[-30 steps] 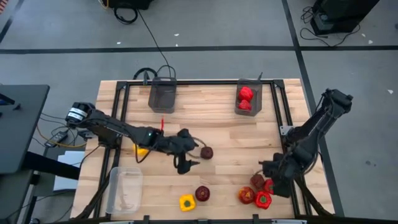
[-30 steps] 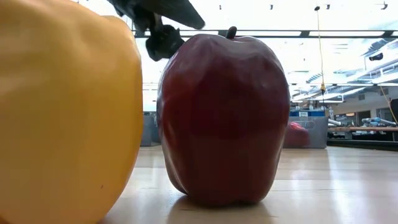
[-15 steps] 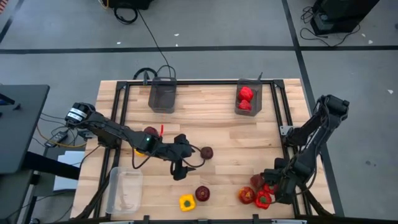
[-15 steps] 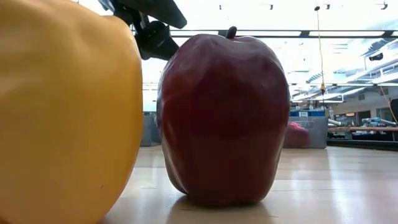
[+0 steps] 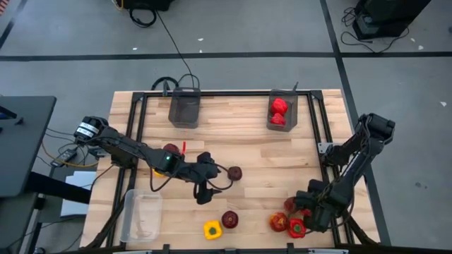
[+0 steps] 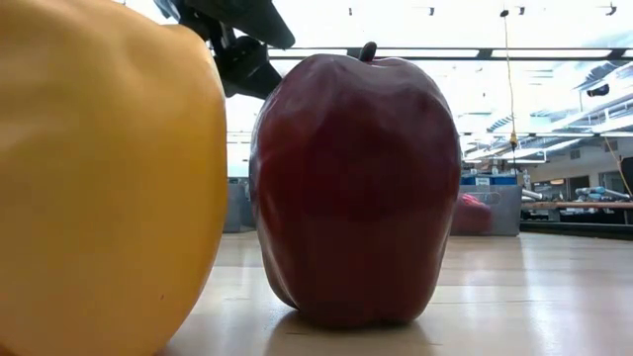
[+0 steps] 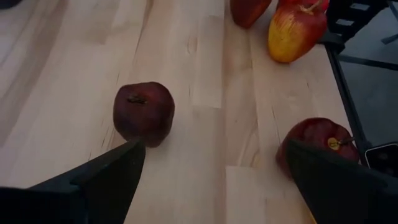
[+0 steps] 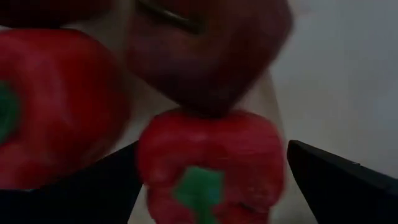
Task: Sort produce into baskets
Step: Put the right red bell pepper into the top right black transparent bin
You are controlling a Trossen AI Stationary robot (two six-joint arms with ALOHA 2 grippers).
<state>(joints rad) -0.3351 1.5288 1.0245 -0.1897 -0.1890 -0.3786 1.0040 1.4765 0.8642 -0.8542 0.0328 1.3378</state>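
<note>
My left gripper is open and empty over the middle of the table; a dark maroon fruit lies on the wood just ahead of its fingers. My right gripper is open low at the near right, with a finger on either side of a red bell pepper. I cannot tell if they touch it. Beside it lie another red pepper and a maroon fruit. Two dark bins stand at the far edge, the right one holding red peppers. A clear tub sits near left.
A yellow pepper and a maroon apple lie at the near edge and fill the low view. A maroon fruit and a yellow item lie by the left arm. A dark frame rims the table.
My left gripper has gone toward the table's near edge, away from the maroon fruit at mid-table. My right gripper has gone straight down onto the cluster of red peppers. The red pepper and the apples by it have shifted slightly left.
</note>
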